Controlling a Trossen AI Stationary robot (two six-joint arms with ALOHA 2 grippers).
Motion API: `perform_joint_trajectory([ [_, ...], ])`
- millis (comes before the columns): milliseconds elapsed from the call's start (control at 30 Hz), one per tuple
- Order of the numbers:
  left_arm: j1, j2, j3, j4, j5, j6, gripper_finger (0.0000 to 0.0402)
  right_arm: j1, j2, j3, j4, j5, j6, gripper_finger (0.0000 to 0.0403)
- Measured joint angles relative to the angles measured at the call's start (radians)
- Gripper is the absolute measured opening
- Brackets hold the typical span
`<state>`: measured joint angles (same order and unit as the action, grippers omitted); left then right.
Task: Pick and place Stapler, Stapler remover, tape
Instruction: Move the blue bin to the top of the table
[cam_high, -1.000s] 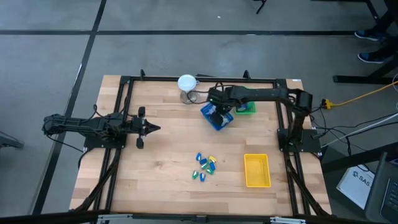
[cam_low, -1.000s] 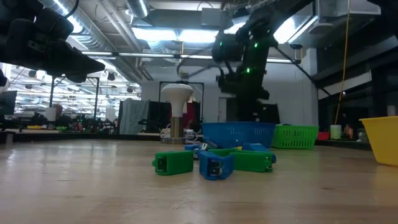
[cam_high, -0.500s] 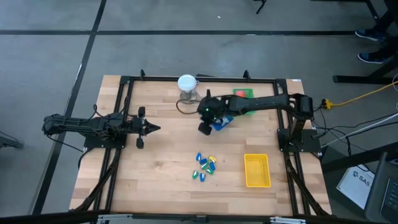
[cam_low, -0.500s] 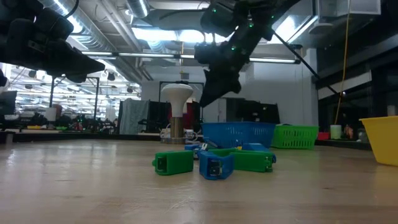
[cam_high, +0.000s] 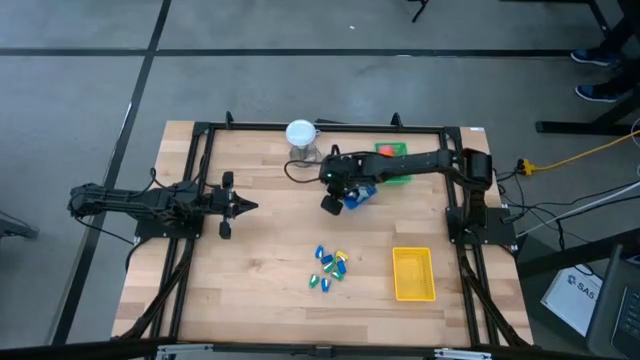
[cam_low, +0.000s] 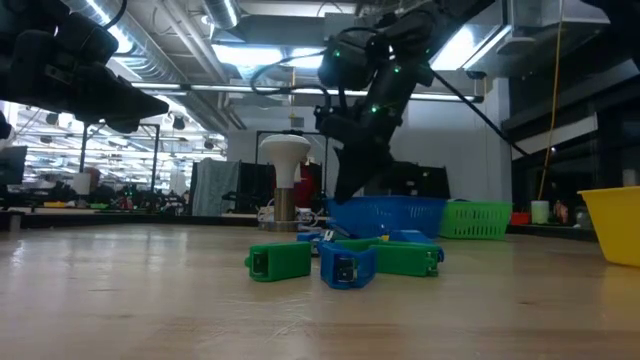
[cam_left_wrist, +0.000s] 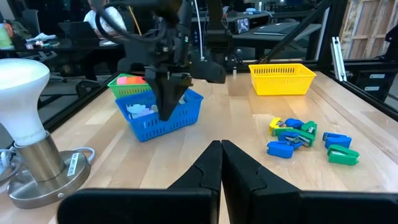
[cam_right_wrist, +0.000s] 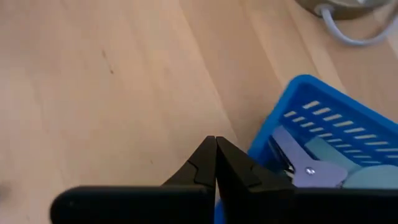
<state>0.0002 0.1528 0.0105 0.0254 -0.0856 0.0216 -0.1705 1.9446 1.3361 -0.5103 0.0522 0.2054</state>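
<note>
My right gripper (cam_high: 329, 206) is shut and points down over bare table just left of the blue basket (cam_high: 362, 192), which holds pale lilac and blue-green staple removers (cam_right_wrist: 305, 168). In its wrist view the shut fingertips (cam_right_wrist: 215, 149) stand beside the basket's rim (cam_right_wrist: 323, 106); the low view shows them (cam_low: 343, 197) above the table. Orange and red tape pieces (cam_left_wrist: 134, 79) lie in the green basket (cam_high: 400, 180) behind it. Green, blue and yellow staplers (cam_high: 330, 267) lie heaped on the table nearer the front. My left gripper (cam_high: 250, 207) waits shut at the left.
A yellow basket (cam_high: 413, 251) stands at the near right. A lamp with a white bulb (cam_high: 300, 133) and its cable stand at the far edge, close to the blue basket. Bare wood lies between the left gripper and the stapler heap.
My right gripper has drawn out of the blue basket and moved toward the table's left and a little nearer, tipping as it went, and now hangs beside the basket's left rim. It covered most of that way in the first half second.
</note>
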Motion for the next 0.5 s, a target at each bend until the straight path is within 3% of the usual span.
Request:
perform_joint_trajectory([
  [200,0.000,0.000,0.000,0.000,0.000,0.000,0.0001,-0.040,0.004,0.000,-0.018,0.112,-0.002,0.0010],
  [500,0.000,0.000,0.000,0.000,0.000,0.000,0.0001,-0.117,0.004,0.005,-0.036,0.167,-0.005,0.0010],
])
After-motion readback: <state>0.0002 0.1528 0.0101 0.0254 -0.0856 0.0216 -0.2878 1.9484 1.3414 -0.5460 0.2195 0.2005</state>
